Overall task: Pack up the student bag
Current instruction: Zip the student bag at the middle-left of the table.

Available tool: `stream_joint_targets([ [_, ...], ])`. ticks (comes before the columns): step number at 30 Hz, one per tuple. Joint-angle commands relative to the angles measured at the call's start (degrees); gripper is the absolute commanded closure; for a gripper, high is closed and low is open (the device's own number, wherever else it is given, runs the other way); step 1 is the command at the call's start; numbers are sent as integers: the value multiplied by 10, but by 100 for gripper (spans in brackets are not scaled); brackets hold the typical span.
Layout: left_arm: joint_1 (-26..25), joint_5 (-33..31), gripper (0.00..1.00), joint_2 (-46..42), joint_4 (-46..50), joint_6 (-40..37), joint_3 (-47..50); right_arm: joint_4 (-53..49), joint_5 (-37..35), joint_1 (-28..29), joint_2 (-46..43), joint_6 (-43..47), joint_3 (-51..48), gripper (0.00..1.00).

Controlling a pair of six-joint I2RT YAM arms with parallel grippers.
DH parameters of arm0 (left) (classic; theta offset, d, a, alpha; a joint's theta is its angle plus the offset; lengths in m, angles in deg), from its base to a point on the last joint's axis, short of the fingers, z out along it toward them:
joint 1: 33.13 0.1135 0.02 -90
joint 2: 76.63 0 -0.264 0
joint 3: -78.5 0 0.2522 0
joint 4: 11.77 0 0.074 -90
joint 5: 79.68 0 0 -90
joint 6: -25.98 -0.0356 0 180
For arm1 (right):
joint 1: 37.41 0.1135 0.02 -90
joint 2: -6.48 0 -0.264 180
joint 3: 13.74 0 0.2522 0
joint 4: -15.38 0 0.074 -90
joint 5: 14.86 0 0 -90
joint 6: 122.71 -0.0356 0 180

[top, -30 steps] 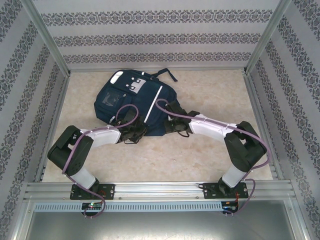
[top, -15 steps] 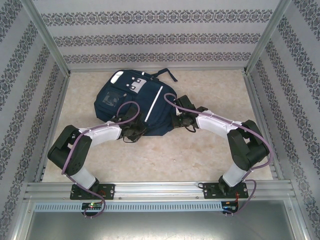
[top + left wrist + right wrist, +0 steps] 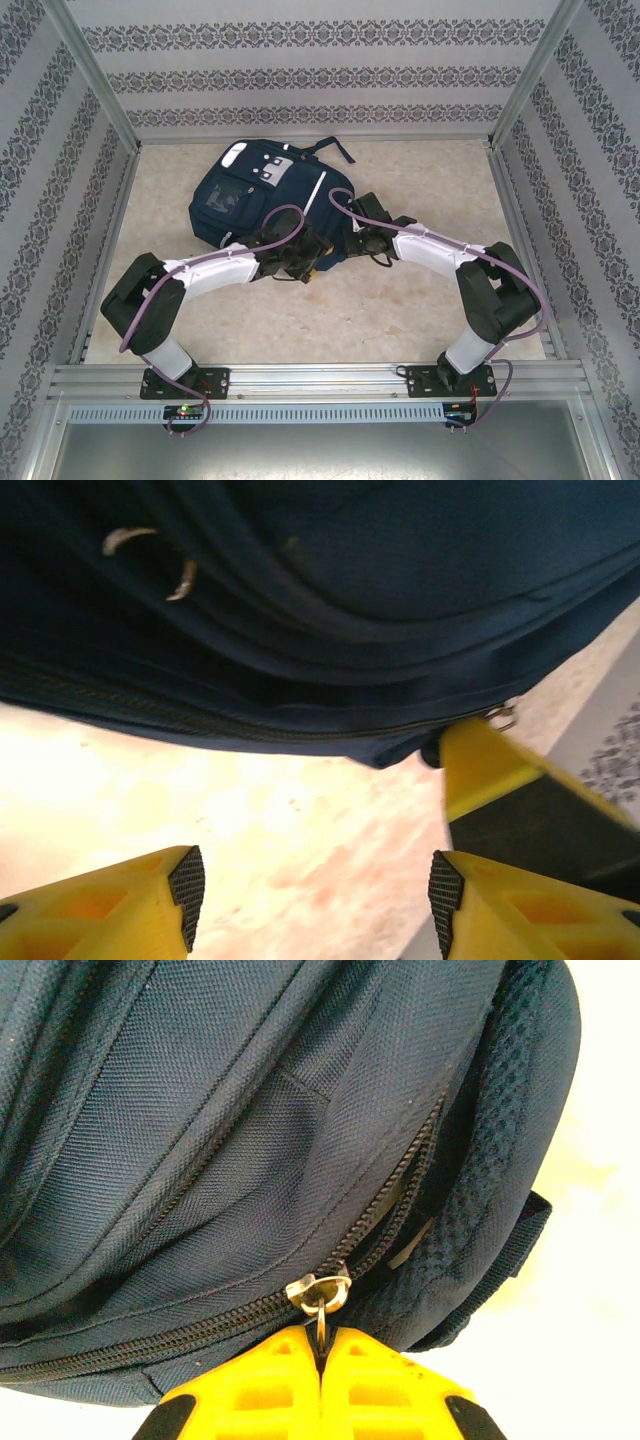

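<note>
Pinching the zipper pull [image 3: 318,1293] of the student bag [image 3: 250,1110]: right hand [image 3: 320,1345].
Left hand [image 3: 310,885] spread wide, empty, beside the bag's seam.

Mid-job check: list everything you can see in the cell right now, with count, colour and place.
student bag: one, navy with white stripes and grey-white patches, lying on the far-left half of the table.
zipper pull: one, silver metal, on the bag's near-right edge zip.
table: one, beige marbled top, under everything.
walls: three, white with dark patterned bands, at the left, back and right.
frame: one, aluminium, along the near edge and up the corners.
cables: two, purple, one looping along each arm.
arms: two, white and black, reaching from the near rail to the bag.
left gripper: one, yellow fingers apart, nothing between them, at the bag's near edge.
right gripper: one, yellow fingers closed on the zipper pull.
</note>
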Motion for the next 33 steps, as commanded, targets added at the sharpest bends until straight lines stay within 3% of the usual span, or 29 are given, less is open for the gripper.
stream_joint_targets([
  [1,-7,-48,36,24,-105,108,14,1,-4,8,-21,-9,-19,100],
  [11,-11,-98,35,104,-105,147,-1,19,13,9,-27,-20,-31,100],
  [14,-10,-95,40,132,-115,157,5,20,14,12,-25,-22,-30,100],
  [15,-11,-92,45,138,-111,160,5,21,15,12,-25,-22,-31,100],
  [20,-9,-99,96,137,-105,163,30,20,14,14,-18,-23,-30,100],
  [21,-7,-101,100,130,-101,162,39,19,13,14,-18,-23,-30,100],
  [25,9,-113,100,74,-41,138,73,16,8,17,-23,-24,-30,100],
  [33,70,-160,100,-115,146,70,181,-1,10,27,-25,-25,-21,100],
])
